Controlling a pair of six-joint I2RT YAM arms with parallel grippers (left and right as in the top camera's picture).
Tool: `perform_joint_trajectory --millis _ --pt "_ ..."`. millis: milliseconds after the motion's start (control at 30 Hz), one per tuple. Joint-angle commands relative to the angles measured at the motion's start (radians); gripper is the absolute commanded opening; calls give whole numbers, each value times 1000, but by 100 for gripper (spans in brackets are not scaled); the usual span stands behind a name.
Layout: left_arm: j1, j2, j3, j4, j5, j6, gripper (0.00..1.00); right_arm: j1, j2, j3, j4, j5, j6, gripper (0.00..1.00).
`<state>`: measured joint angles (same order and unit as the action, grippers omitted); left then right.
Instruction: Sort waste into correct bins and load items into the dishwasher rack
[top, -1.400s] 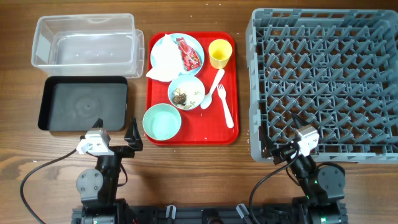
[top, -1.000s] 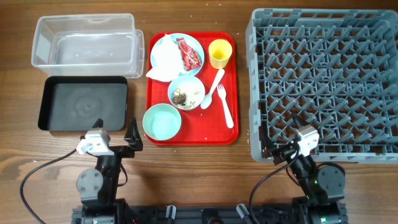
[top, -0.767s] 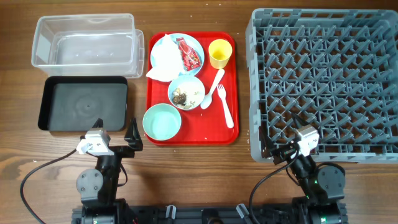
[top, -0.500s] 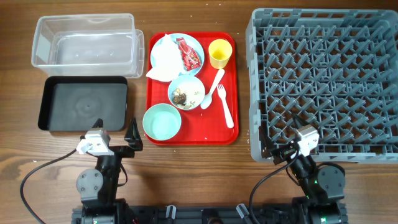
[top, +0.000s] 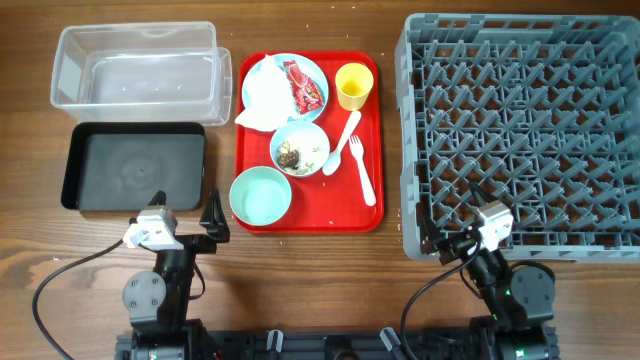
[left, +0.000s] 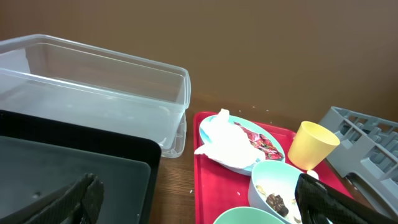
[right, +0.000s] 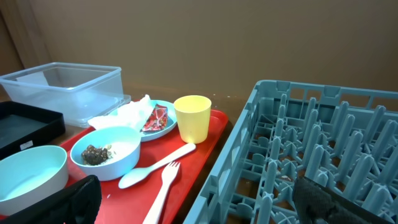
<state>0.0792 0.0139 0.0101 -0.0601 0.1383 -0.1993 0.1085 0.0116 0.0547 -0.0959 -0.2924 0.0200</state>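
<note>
On the red tray (top: 308, 205) a pale blue plate (top: 318, 72) holds a crumpled white napkin (top: 264, 92) and a red wrapper (top: 305, 88). A small light bowl (top: 300, 148) holds brown and white scraps (top: 291, 155). A pale green bowl (top: 260, 195), yellow cup (top: 353, 85), white spoon (top: 342, 143) and fork (top: 362, 172) lie there too. The clear tub (top: 136, 64) and black tray-bin (top: 134, 166) are at the left, the grey rack (top: 520, 135) at the right. My left gripper (top: 185, 218) is open near the front edge, my right gripper (top: 455, 225) open at the rack's front corner. Both are empty.
The table is brown wood. In the right wrist view the rack (right: 311, 155) fills the right half and the tray (right: 186, 168) lies left of it. In the left wrist view the tub (left: 93, 93) and black bin (left: 74, 168) lie at the left.
</note>
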Motion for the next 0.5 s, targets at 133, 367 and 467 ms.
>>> perform_joint_trajectory --millis 133,367,467 --pt "-5 -6 -4 8 29 -17 100 6 -4 -1 3 -17 -17 100" --pt "-5 1 89 1 29 -55 100 6 -4 -1 3 -17 -17 100" --pt "-5 60 172 -27 29 -54 100 6 -4 -1 3 -17 -17 100"
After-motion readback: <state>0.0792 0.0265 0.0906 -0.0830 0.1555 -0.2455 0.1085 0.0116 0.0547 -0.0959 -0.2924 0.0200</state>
